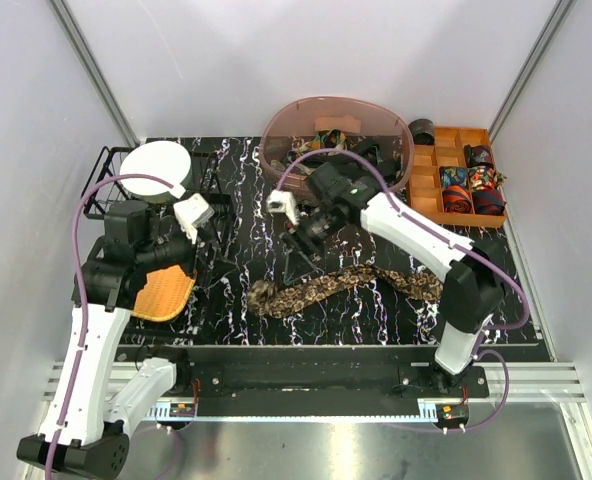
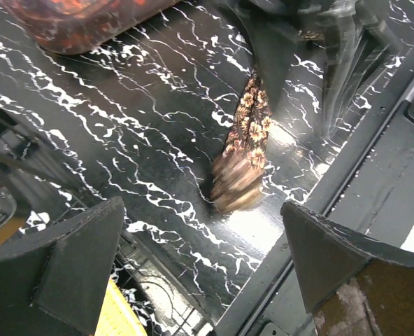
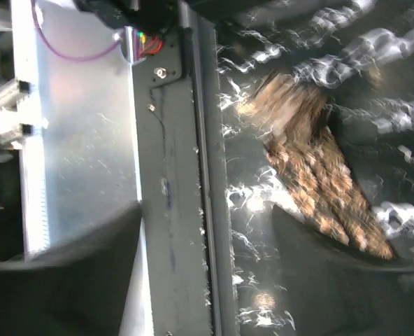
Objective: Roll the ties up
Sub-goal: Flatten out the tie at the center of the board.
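Note:
A dark brown tie with tan leopard-like speckles (image 1: 341, 285) lies stretched flat across the black marble table (image 1: 236, 265), its left end near the table's front middle. It also shows in the left wrist view (image 2: 247, 140), and blurred in the right wrist view (image 3: 312, 175). My left gripper (image 1: 208, 238) hangs open and empty above the table, left of the tie's end; its fingers (image 2: 60, 266) are spread wide. My right gripper (image 1: 301, 240) is open and empty just above the tie's left part (image 3: 207, 210).
A pink basin (image 1: 276, 150) with more ties stands at the back middle. An orange compartment tray (image 1: 428, 185) holding rolled ties is at the back right. A wire rack (image 1: 104, 175) with a white plate (image 1: 158, 163) and a yellow-orange mat (image 1: 166, 292) are at the left. A metal rail (image 3: 172, 175) runs along the front edge.

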`<state>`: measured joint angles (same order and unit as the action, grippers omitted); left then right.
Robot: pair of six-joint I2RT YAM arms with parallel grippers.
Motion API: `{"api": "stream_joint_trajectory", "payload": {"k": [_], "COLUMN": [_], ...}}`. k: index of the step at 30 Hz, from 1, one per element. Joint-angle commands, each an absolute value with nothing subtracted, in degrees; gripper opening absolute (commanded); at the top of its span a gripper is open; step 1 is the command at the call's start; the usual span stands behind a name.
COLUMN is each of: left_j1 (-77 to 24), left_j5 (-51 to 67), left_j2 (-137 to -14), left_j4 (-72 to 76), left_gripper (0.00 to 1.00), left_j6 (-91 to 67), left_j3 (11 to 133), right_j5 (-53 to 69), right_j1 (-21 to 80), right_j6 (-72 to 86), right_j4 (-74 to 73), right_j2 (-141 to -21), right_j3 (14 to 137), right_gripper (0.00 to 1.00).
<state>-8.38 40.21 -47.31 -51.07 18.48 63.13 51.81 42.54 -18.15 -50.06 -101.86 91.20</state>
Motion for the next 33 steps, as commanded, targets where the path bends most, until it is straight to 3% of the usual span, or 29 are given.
{"api": "stream_joint_trajectory", "payload": {"k": [1, 5, 9, 11, 17, 24, 33], "left_j1": [-7.9, -13.3, -22.0, -26.5, -38.4, -40.5, -40.7], "left_j5": [40.5, 37.0, 33.5, 29.6, 20.1, 19.0, 18.5], "left_j2": [-46.6, -51.0, -56.5, -61.5, -76.1, -87.9, -92.4], "left_j4": [-51.9, -56.1, -52.9, -51.3, -47.9, -42.9, -40.1], "left_gripper": [0.99, 0.99, 0.99, 0.99, 0.97, 0.91, 0.89], "left_j6": [24.2, 32.4, 34.3, 34.8, 36.9, 34.8, 33.1], "left_j3": [62.1, 62.0, 62.0, 62.8, 65.6, 69.1, 68.1], "right_j5": [47.6, 35.8, 25.5, 24.1, 20.0, 22.1, 22.0], "right_j1": [30.0, 18.8, 4.7, -4.2, -22.9, -30.5, -30.2], "right_j6": [-21.3, -38.9, -53.1, -59.9, -68.5, -63.4, -48.9], "right_j4": [-59.6, -71.0, -73.6, -75.2, -73.0, -69.8, -54.0], "right_j2": [-94.0, -86.0, -79.8, -80.9, -90.0, -99.0, -102.2], "right_j3": [89.0, 82.3, 72.5, 71.7, 73.5, 72.8, 65.4], "right_gripper": [0.92, 0.95, 0.87, 0.82, 0.82, 0.66, 0.64]}}
